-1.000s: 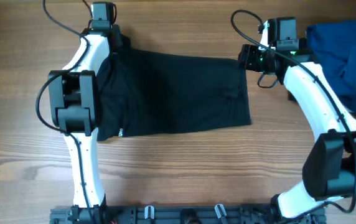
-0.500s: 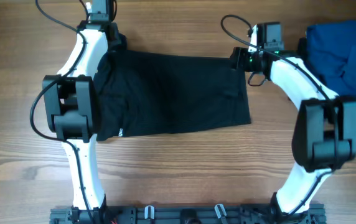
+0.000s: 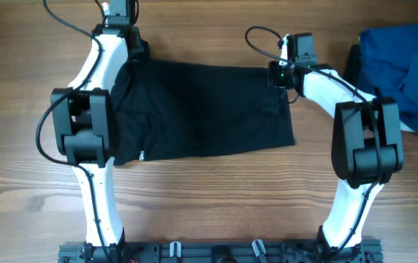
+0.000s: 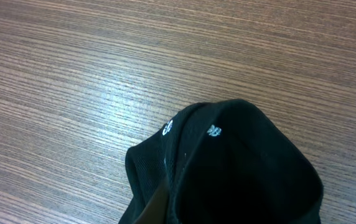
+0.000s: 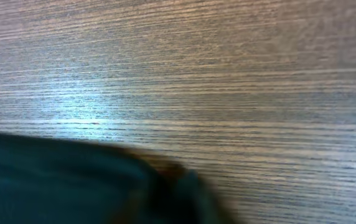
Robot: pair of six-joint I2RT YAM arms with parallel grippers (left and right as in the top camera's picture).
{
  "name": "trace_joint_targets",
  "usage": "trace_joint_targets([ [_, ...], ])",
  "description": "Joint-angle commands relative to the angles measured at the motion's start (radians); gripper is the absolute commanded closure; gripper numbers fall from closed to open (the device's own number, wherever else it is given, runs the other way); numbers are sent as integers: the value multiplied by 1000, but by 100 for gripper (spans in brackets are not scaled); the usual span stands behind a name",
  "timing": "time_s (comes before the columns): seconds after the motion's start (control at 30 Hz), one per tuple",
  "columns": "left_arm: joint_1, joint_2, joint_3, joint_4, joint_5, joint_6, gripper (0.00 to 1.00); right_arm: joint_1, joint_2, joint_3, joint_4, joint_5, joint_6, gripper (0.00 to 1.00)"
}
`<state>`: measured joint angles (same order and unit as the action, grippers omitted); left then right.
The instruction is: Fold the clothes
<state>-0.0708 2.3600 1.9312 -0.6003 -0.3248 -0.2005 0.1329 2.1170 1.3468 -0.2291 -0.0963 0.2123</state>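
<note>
We see the black garment (image 3: 209, 109) spread flat on the bench (image 3: 209, 208), long side running left to right, sitting between the two arms. A small white print (image 3: 142, 154) shows near its near-left corner. There are a few shallow creases toward the right edge; the left part is creased too.

Left hand (image 3: 130, 48) is at the far-left corner of the black garment, with the arm reaching along the left edge. In the left wrist view the black garment (image 4: 240, 174) is humped up right in front of the camera, its hem curled over with two small white marks (image 4: 214, 130) on it and bare bench beyond. The fabric covers the fingers, so we cannot tell whether this hand is apart or clamped.

Right hand (image 3: 278, 73) is at the far-right corner, at the fabric edge. From overhead we can't separate touching from just above. The right wrist view is blurred: the black garment (image 5: 53, 180) fills the lower left and wood grain fills the rest. The fingers are out of sight there too, so we cannot tell this hand's state either.

Blue garment (image 3: 403, 69) lies crumpled at the far-right end of the bench, well apart from the black garment and beside the right arm.
</note>
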Motion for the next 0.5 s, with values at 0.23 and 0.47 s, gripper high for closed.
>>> trace_joint_targets([
  [0.23, 0, -148, 20, -40, -88, -14, 96, 3, -96, 69, -111, 29, -3, 96],
  [0.47, -12, -289, 20, -269, -39, -22, 96, 3, -231, 82, -381, -34, -3, 96],
])
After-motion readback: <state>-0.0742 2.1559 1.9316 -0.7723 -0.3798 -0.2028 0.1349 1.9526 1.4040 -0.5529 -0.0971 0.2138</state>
